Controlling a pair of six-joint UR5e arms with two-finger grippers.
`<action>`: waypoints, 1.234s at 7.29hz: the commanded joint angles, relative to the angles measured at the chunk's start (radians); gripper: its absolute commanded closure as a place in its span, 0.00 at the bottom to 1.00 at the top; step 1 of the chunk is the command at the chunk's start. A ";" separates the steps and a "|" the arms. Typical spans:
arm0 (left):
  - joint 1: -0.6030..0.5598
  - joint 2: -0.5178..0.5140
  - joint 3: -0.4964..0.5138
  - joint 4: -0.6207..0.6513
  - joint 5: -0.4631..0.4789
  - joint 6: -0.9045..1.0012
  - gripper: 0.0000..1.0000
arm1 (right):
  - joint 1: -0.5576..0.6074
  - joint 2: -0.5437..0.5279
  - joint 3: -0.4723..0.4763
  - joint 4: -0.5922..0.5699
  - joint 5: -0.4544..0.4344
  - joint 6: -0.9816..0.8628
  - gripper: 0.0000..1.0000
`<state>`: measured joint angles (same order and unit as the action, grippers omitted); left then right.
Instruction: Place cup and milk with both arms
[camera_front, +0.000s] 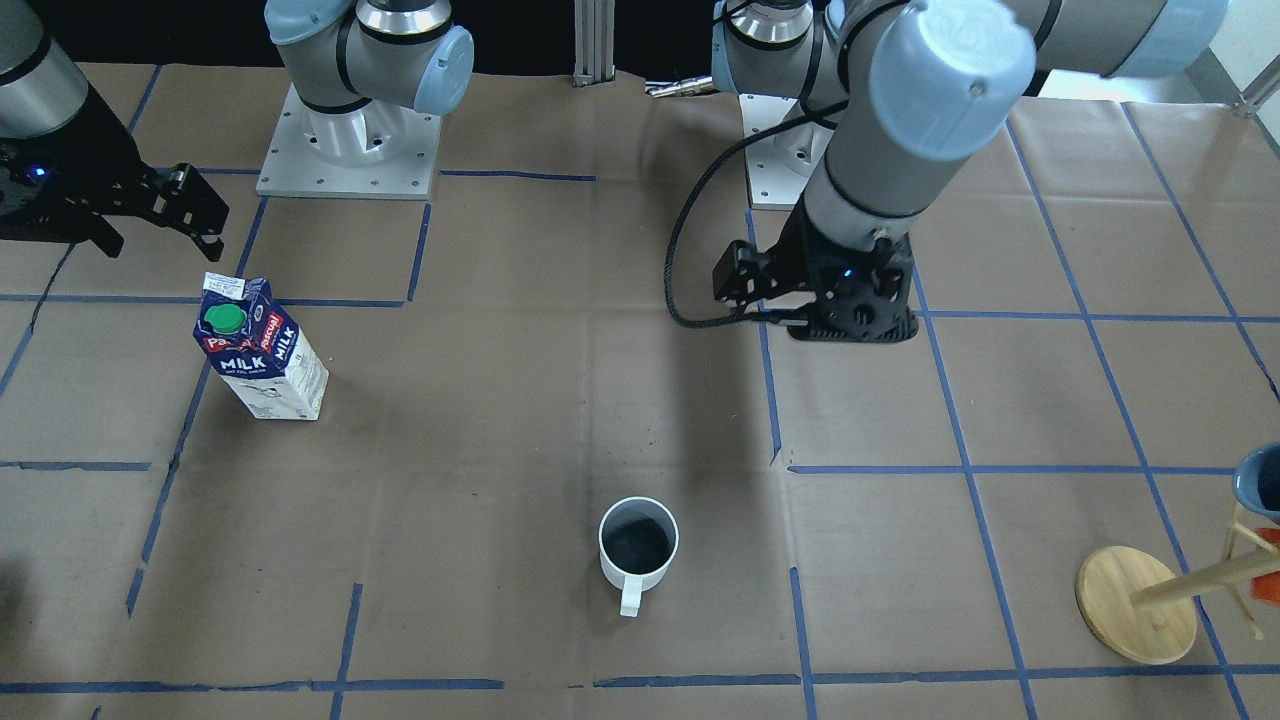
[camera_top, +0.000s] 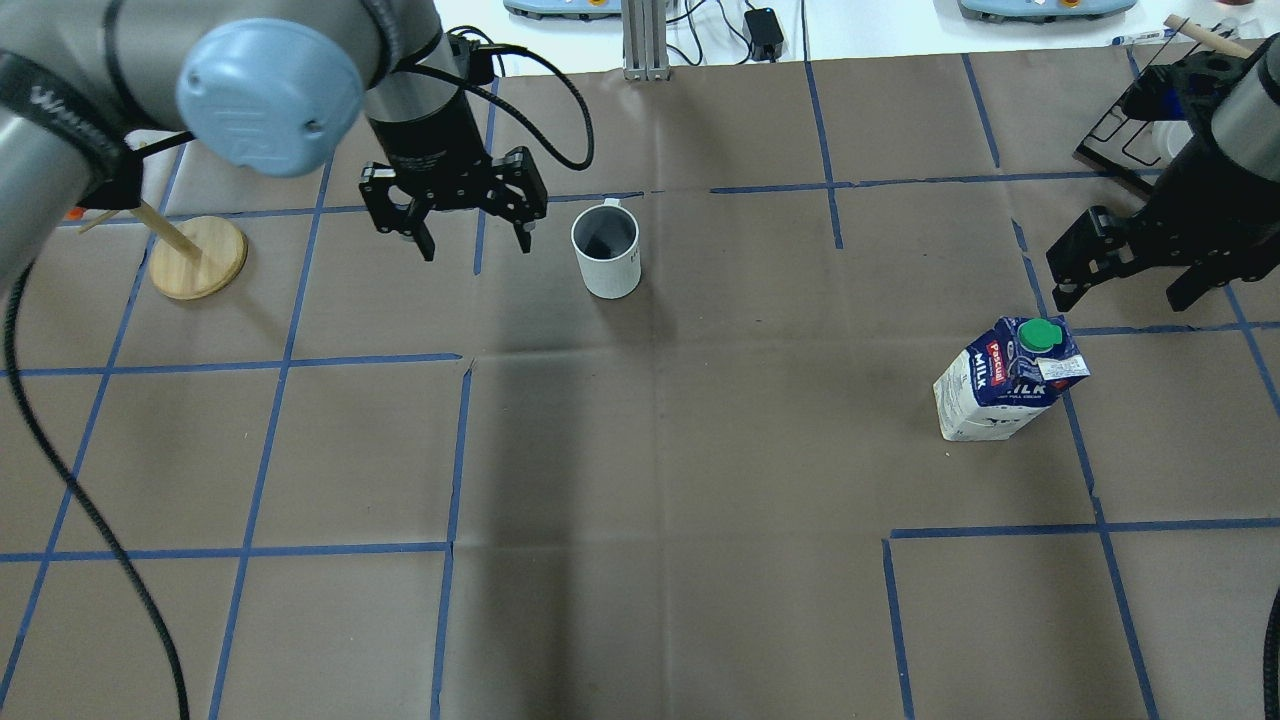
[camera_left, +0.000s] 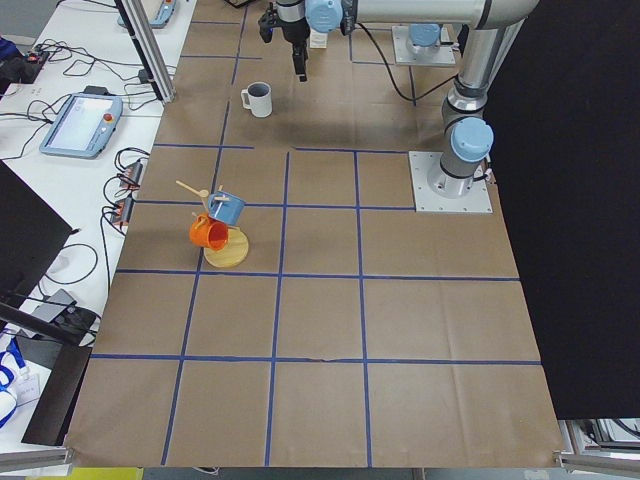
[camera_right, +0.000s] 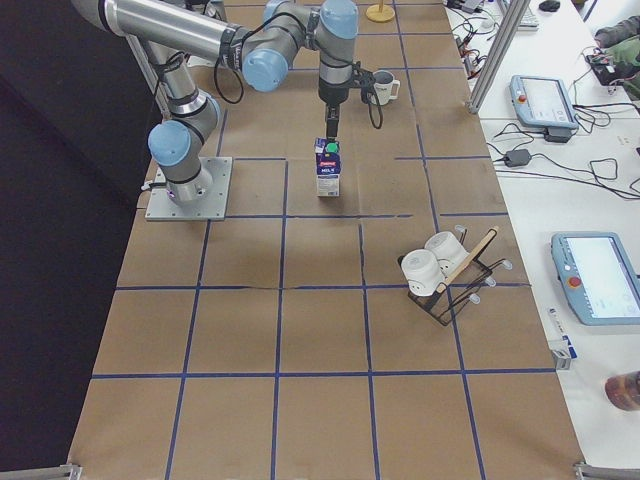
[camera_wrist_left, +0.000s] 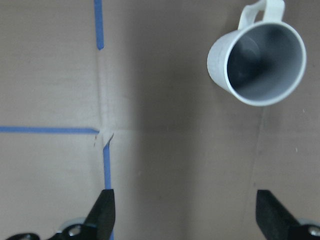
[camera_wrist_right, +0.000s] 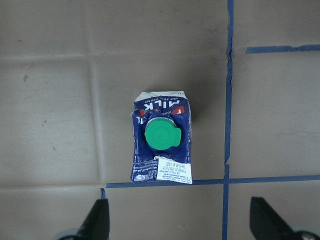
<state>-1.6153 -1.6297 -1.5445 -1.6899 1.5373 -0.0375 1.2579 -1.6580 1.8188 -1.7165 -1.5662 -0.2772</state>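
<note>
The white cup (camera_top: 606, 252) stands upright on the brown paper, handle towards the far side; it also shows in the front view (camera_front: 638, 545) and the left wrist view (camera_wrist_left: 257, 62). My left gripper (camera_top: 476, 248) is open and empty, hovering just left of the cup, apart from it. The milk (camera_top: 1005, 380) carton stands upright at the right, green cap on top, and also shows in the front view (camera_front: 260, 345) and the right wrist view (camera_wrist_right: 161, 137). My right gripper (camera_top: 1125, 292) is open and empty, above and just beyond the carton, not touching it.
A wooden mug tree (camera_top: 197, 257) with a blue and an orange mug (camera_left: 210, 232) stands left of my left gripper. A black wire rack (camera_right: 445, 272) with white cups sits at the far right. The arm bases (camera_front: 350, 140) are at the robot's side of the table.
</note>
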 joint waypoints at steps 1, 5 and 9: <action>0.034 0.160 -0.124 -0.047 0.055 0.036 0.01 | 0.023 0.058 0.052 -0.119 0.031 0.001 0.00; 0.043 0.275 -0.221 -0.047 0.041 0.157 0.00 | 0.031 0.118 0.147 -0.189 0.018 -0.005 0.00; 0.051 0.313 -0.221 -0.045 0.043 0.162 0.00 | 0.029 0.104 0.166 -0.186 -0.008 0.006 0.02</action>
<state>-1.5688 -1.3338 -1.7746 -1.7353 1.5779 0.1177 1.2883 -1.5520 1.9853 -1.9005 -1.5655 -0.2733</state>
